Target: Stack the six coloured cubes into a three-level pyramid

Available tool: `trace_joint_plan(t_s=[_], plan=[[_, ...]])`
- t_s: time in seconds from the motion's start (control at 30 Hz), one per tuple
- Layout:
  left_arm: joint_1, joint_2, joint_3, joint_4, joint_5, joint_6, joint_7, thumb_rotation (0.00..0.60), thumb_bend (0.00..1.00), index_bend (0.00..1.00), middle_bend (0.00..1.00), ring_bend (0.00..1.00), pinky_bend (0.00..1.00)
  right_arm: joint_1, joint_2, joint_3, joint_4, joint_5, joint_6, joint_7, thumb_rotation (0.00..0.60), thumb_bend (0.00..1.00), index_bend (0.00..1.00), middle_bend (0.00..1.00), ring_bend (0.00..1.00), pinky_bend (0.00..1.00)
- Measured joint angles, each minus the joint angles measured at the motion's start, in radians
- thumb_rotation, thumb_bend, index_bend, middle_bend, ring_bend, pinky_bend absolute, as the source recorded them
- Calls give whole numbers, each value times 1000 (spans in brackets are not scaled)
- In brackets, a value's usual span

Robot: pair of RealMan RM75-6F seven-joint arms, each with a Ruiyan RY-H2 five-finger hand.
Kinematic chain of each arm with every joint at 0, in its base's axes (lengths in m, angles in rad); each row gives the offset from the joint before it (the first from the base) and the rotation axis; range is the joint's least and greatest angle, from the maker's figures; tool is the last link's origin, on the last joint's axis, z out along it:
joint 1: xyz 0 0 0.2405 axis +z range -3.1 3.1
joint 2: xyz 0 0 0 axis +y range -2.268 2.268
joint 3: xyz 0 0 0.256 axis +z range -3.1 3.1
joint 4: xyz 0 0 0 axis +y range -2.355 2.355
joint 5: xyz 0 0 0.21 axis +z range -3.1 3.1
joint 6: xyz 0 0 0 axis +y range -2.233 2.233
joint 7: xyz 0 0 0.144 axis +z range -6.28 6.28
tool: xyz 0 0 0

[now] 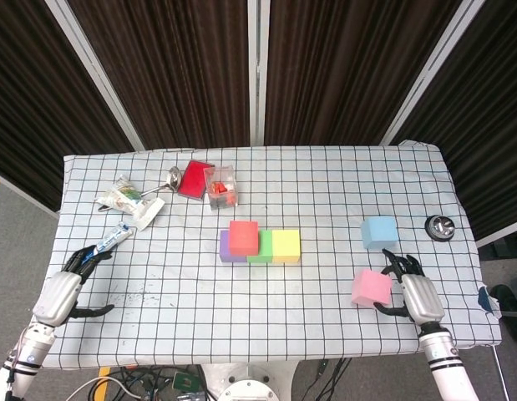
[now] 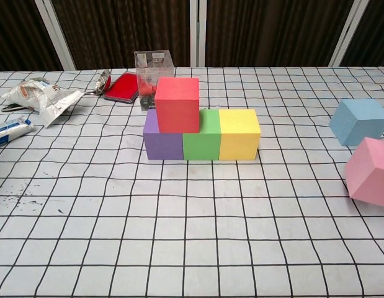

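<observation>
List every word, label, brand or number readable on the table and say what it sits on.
No text can be quoted from either view.
The crumpled white foil packet carries print, too blurred to read.
The white and blue tube has markings, too small to read.
The flat red case and the clear plastic cup show no legible label.
The coloured foam cubes, like the red one, are blank.

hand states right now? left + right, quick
Left robot hand: open, holding nothing, resting at the table edge.
Right robot hand: gripping the pink cube, which is tilted.
</observation>
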Motion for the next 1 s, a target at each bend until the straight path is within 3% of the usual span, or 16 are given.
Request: trace_joint_plan(t_s=[0.23, 0.47, 0.73, 1.0], plan=[[-1, 2, 0, -6, -2, -4, 3, 600, 0, 117, 179, 12, 62, 67, 102, 110, -101, -27, 1, -2, 600, 135, 0, 545, 125, 0], [-1, -1, -3, -10, -8, -5, 14, 600, 0, 117, 179, 12, 63, 244, 146, 191, -125, 17, -205, -53, 600, 134, 0, 547, 144, 0], [-1, -1, 0, -6, -11, -12, 10, 600, 0, 117, 179, 12, 62, 461, 109, 233, -18, 8, -464, -51, 600, 99, 0, 547, 144, 0], [1, -3, 2, 4, -10, -10, -8, 600, 0, 118, 179, 12, 63, 506, 31, 255, 7, 75, -454, -116, 600, 97, 0, 545, 144, 0]])
